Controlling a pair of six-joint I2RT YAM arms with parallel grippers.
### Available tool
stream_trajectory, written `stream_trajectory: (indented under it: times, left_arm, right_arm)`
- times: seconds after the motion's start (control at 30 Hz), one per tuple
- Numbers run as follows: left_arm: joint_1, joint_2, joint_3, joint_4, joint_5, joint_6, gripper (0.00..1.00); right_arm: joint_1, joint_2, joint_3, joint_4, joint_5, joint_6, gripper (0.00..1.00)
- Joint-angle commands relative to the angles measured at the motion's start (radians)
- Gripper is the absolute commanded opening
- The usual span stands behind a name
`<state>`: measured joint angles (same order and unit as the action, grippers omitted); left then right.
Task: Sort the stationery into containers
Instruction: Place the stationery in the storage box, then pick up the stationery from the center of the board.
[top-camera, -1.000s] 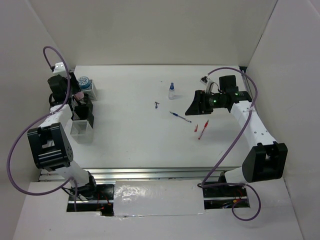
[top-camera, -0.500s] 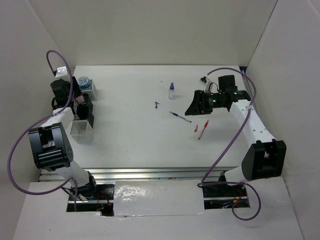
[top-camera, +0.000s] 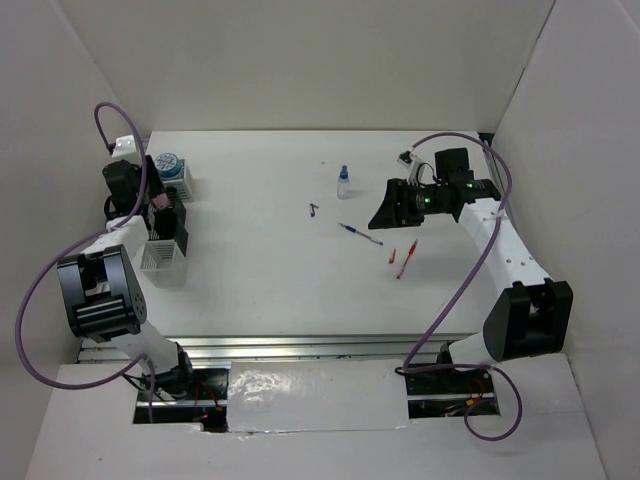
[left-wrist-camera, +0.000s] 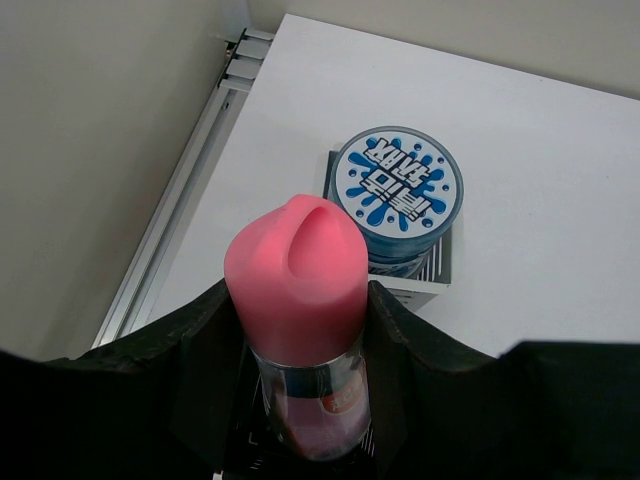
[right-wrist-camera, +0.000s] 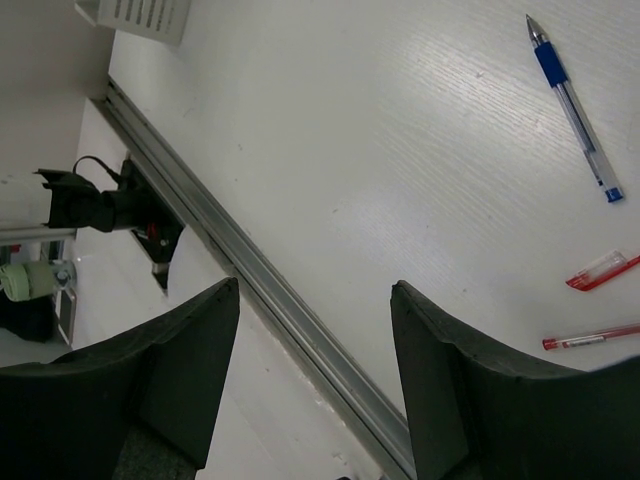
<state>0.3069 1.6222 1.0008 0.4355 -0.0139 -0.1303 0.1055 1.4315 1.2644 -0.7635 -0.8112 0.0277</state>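
Observation:
My left gripper (left-wrist-camera: 300, 305) is shut on the clear pink-capped bottle, held above the row of containers (top-camera: 163, 240) at the table's left edge. Just beyond it, a round blue-white tin (left-wrist-camera: 398, 190) fills a white slotted box (left-wrist-camera: 440, 285). In the top view the left gripper (top-camera: 157, 200) hangs over a black mesh box (top-camera: 166, 214). My right gripper (right-wrist-camera: 312, 290) stands open with nothing between its fingers, up in the air. Below it lie the blue pen (right-wrist-camera: 572, 105), the short red piece (right-wrist-camera: 600, 270) and the red pen (right-wrist-camera: 590, 338). The tiny blue-capped bottle (top-camera: 343, 182) stands upright mid-table.
A small dark scrap (top-camera: 314, 210) lies left of the blue pen (top-camera: 360, 234). The metal rail of the table's near edge (right-wrist-camera: 270, 290) runs well clear of the right gripper (top-camera: 386, 214). White walls close the table on three sides.
The left gripper has carried the pink-capped bottle a little nearer along the row of boxes. The right gripper's jaws have spread slightly; that arm has barely shifted.

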Motion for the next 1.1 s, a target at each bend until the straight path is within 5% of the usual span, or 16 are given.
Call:
stream_trajectory:
  times: [0.0, 0.33, 0.53, 0.67, 0.8, 1.07]
  left_arm:
    - [0.006, -0.012, 0.024, 0.065, 0.005, 0.005, 0.56]
    - [0.018, -0.079, 0.038, 0.0, 0.077, -0.014, 0.81]
    - [0.04, -0.186, 0.077, -0.089, 0.169, -0.067, 0.81]
    - [0.057, -0.264, 0.127, -0.225, 0.394, -0.066, 0.82]
    - [0.061, -0.352, 0.117, -0.308, 0.583, -0.071, 0.81]
    - [0.051, -0.421, 0.087, -0.382, 0.657, -0.114, 0.81]
  right_arm:
    - [0.01, -0.002, 0.043, 0.024, 0.018, -0.017, 0.69]
    - [0.011, -0.011, 0.041, 0.066, 0.056, 0.005, 0.7]
    - [0.016, -0.065, -0.051, 0.33, 0.17, 0.049, 0.7]
    - [0.054, -0.034, -0.095, 0.553, 0.283, 0.041, 0.7]
    - [0.089, 0.117, -0.037, 0.665, 0.346, 0.002, 0.71]
    - [0.131, 0.331, -0.016, 0.904, 0.357, -0.188, 0.74]
